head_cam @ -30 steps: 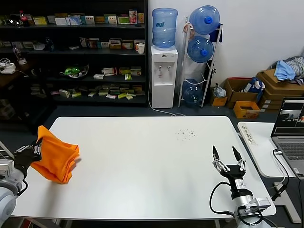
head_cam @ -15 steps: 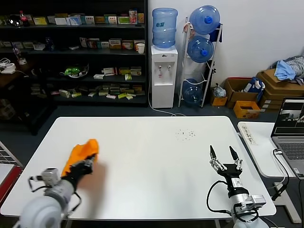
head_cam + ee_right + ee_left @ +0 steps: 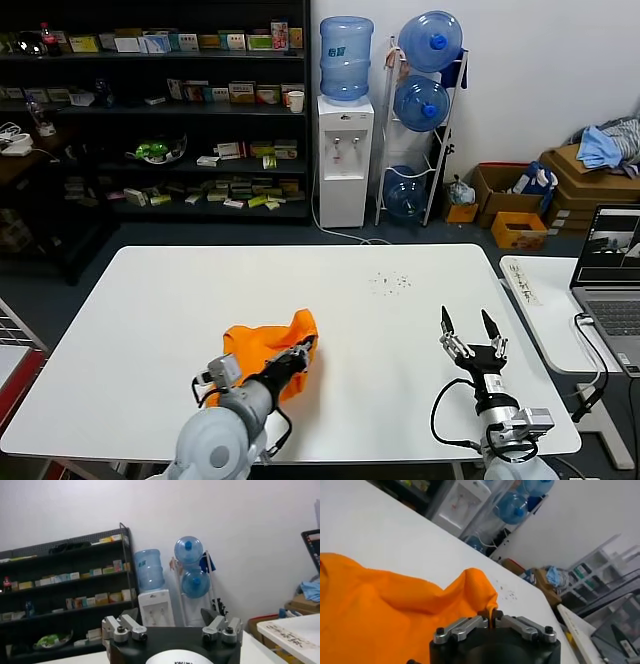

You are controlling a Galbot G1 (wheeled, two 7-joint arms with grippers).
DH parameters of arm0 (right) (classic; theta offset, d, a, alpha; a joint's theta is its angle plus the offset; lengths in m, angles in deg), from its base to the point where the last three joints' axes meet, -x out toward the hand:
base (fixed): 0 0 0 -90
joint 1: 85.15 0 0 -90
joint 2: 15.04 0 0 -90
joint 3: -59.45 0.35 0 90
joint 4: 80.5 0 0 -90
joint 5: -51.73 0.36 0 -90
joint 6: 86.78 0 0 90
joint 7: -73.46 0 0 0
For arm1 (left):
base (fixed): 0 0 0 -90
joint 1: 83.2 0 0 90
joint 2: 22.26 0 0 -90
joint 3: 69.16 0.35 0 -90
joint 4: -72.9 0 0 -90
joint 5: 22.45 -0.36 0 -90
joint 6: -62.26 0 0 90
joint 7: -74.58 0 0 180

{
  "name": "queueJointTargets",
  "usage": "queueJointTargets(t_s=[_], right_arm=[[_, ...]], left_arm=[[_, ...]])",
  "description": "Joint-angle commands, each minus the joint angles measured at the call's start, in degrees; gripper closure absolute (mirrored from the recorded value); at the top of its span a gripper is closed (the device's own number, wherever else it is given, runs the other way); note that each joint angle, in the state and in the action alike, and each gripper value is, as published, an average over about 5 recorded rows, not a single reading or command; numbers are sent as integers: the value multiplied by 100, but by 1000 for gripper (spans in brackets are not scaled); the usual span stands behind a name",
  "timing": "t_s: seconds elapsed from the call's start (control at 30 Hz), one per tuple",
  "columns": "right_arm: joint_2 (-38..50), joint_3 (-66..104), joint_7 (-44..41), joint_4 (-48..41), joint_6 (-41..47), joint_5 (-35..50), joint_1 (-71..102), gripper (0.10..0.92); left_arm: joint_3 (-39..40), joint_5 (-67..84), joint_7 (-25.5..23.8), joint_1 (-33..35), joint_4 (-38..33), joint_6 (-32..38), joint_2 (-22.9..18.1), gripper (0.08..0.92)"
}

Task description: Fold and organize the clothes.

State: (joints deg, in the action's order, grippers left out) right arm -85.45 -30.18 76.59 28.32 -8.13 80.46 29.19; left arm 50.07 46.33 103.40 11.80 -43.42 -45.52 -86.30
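Left gripper pinched tight on a fold of the bright orange soft-fabric T-shirt, bunched on the white table, left of centre near the front edge. Best set it down flat and spread it before folding. Right gripper waits wide open, holding nothing, above the table's right front.

A white table with rounded corners is seen across the centre and lower part of the head view. A bright orange T-shirt is laid directly on it, crumpled, in the lower centre-left of the frame, with one point of fabric raised at its right end. A scatter of small dark specks is seen on the tabletop right of centre, towards the far edge. In the left wrist view, the orange cloth is shown spread over the white surface.
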Motion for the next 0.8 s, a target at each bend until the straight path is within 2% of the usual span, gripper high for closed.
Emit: queueJointTargets(t_s=[0.03, 0.17, 0.37, 0.43, 0.57, 0.7, 0.8], right_arm=[[-97, 12, 23, -23, 14, 15, -3, 203], [-68, 20, 6, 2, 8, 43, -7, 203], [40, 124, -286, 231, -54, 65, 56, 203], [86, 146, -478, 389, -54, 130, 71, 203], [-59, 24, -808, 675, 20, 131, 7, 203], [-190, -258, -935, 707, 61, -616, -11, 203], [-171, -329, -1001, 579, 39, -1054, 184, 203]], left_arm=[[798, -413, 140, -626, 605, 98, -767, 878], [808, -667, -66, -452, 535, 89, -682, 878], [447, -1578, -983, -48, 275, 386, -530, 850], [185, -2129, -1469, 160, 183, 726, -481, 803], [-562, -3583, -2386, 823, 117, 1856, -426, 691], [-1715, -4451, -3013, 1987, 113, 2967, -471, 570], [-2615, -4700, -3426, 2848, 290, 3638, -664, 483]])
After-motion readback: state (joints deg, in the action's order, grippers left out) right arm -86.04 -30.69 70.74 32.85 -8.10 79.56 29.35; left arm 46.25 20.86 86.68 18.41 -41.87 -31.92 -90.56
